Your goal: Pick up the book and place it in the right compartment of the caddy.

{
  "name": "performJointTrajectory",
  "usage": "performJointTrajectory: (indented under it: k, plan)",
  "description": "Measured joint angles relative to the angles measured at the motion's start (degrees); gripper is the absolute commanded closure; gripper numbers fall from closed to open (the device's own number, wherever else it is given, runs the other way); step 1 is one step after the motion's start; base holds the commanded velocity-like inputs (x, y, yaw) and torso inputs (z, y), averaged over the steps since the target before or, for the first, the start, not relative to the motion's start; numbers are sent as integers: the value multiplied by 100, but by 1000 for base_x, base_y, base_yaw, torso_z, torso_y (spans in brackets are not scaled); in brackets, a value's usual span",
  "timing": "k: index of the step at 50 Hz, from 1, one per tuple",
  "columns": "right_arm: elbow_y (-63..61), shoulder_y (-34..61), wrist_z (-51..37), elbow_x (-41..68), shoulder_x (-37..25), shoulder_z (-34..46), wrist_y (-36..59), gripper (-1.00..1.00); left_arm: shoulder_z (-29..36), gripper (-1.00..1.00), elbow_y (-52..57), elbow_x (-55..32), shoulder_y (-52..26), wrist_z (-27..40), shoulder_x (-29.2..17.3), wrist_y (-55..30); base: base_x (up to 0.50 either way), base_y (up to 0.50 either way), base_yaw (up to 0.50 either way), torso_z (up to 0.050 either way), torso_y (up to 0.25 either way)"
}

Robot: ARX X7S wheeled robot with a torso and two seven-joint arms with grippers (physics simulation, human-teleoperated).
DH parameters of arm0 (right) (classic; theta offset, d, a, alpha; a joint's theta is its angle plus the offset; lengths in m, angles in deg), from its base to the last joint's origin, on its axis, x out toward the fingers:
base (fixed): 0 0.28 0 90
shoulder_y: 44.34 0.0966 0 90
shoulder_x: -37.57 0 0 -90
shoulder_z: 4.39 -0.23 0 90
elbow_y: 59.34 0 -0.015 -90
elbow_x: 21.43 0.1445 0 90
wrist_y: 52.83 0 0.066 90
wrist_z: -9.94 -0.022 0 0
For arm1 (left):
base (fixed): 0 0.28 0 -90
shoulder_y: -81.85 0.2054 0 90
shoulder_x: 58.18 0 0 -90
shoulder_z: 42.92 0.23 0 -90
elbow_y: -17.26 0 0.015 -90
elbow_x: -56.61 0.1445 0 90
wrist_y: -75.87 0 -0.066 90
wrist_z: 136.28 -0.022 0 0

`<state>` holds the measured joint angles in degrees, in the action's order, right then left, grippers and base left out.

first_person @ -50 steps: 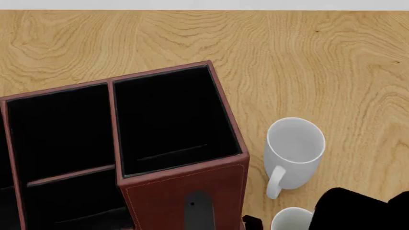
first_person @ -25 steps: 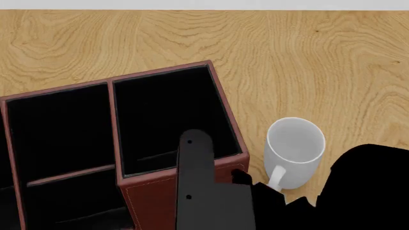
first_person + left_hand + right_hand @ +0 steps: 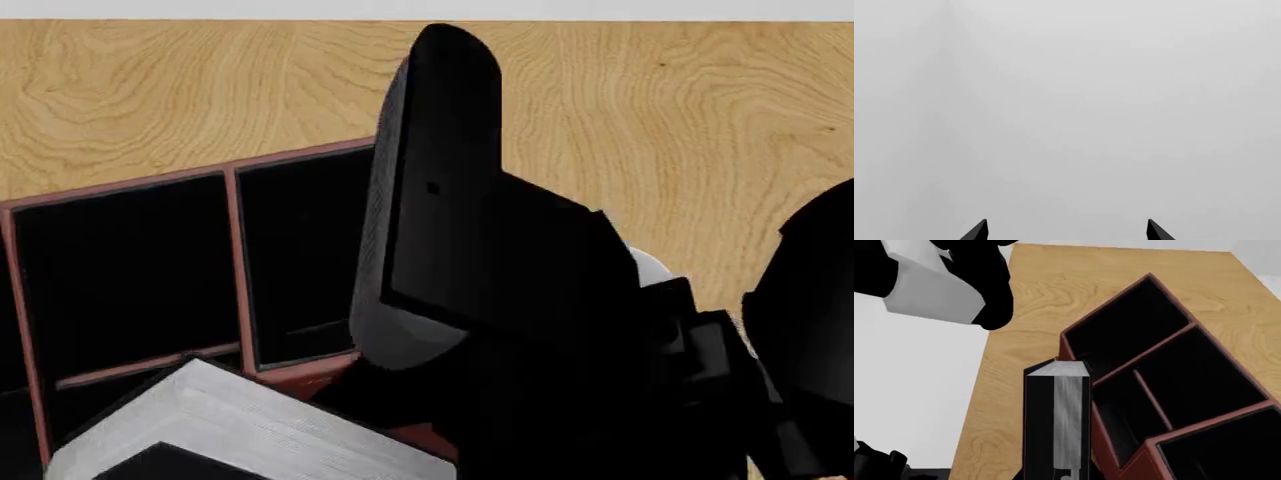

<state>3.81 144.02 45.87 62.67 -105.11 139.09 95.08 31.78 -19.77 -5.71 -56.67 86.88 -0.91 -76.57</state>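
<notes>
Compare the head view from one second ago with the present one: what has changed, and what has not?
The right arm has risen into view, now covering the white mug and part of the caddy's right compartment. The book, absent earlier, has appeared at the bottom edge, carried by the right gripper. The caddy and table stayed in place.

Right arm (image 3: pixel 534 300) fills the middle and right, its dark rounded link raised over the caddy (image 3: pixel 134 270) and hiding most of the right compartment (image 3: pixel 300 260). Book (image 3: pixel 254 425) at bottom left, white page edges up, in front of the caddy's stepped front. A sliver of white mug (image 3: pixel 650 265) peeks past the arm. Wooden counter (image 3: pixel 200 90) behind. Pincer hidden.
</notes>
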Motion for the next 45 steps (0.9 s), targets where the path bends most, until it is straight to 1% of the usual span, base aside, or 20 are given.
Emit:
performJointTrajectory:
  k: [12, 24, 35, 45]
  plan:
    - [352, 325, -338, 526, 38, -448, -249, 100, -39, -100, 8, -93, -21, 74, -60, 17, 0, 0, 0, 0, 1]
    - [809, 697, -380, 398, 153, -681, -410, 100, -50, -100, 7, -125, -20, 108, -111, 63, 0, 0, 0, 1, 0]
    - [1621, 1354, -1, -269, 543, -607, -404, 100, -58, -100, -2, -155, -18, 130, -146, 112, 0, 0, 0, 0, 1]
    - [2828, 2096, 905, -1525, 1237, 15, -520, 100, -43, -100, -12, -201, -50, 168, -166, 141, 0, 0, 0, 0, 0]
